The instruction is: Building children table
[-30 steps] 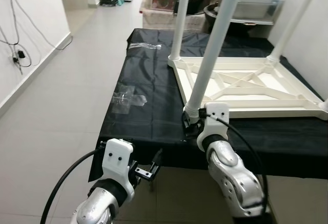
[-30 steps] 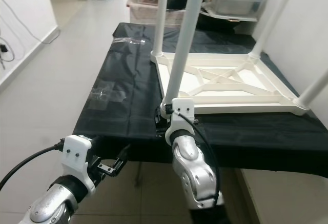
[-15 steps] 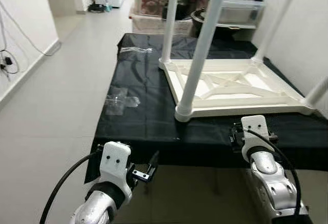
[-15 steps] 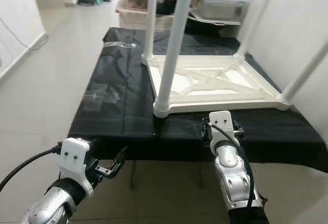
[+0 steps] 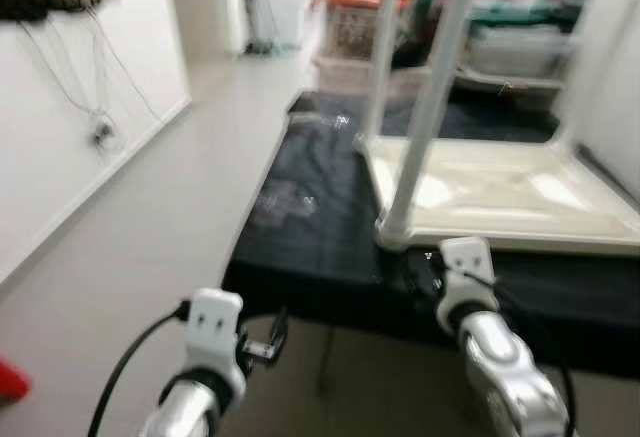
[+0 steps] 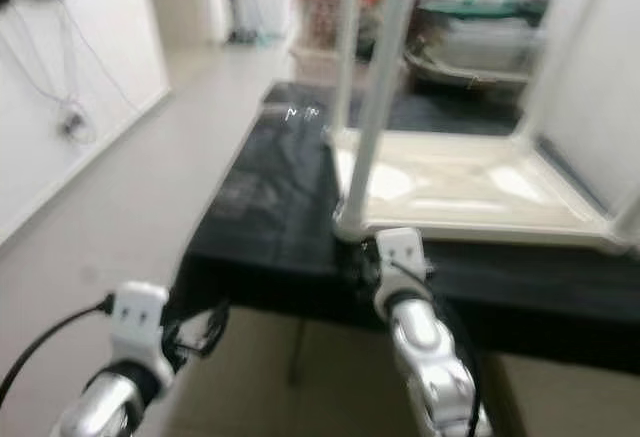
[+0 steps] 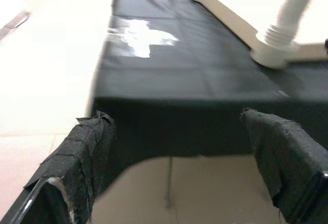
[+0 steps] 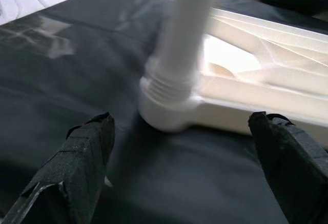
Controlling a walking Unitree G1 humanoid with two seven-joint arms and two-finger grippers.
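Observation:
A white children's table (image 5: 500, 197) lies upside down on a bench covered in black cloth (image 5: 320, 227), its legs pointing up. The nearest leg (image 5: 425, 127) stands screwed into the front left corner. My right gripper (image 8: 182, 124) is open just in front of that leg's base (image 8: 166, 106), one finger on either side and not touching it. My left gripper (image 7: 174, 116) is open and empty, held low in front of the bench's front edge, over the floor. The head views are blurred.
Crumpled clear plastic (image 7: 141, 32) lies on the cloth left of the white table. Storage boxes (image 5: 520, 47) stand behind the bench. A white wall with hanging cables (image 5: 100, 127) runs along the left, with open tiled floor (image 5: 150, 247) between it and the bench.
The camera has shifted and the picture has blurred. My right gripper, at the leg's base a second ago and then off to the right, is close to it again. The left gripper stays low.

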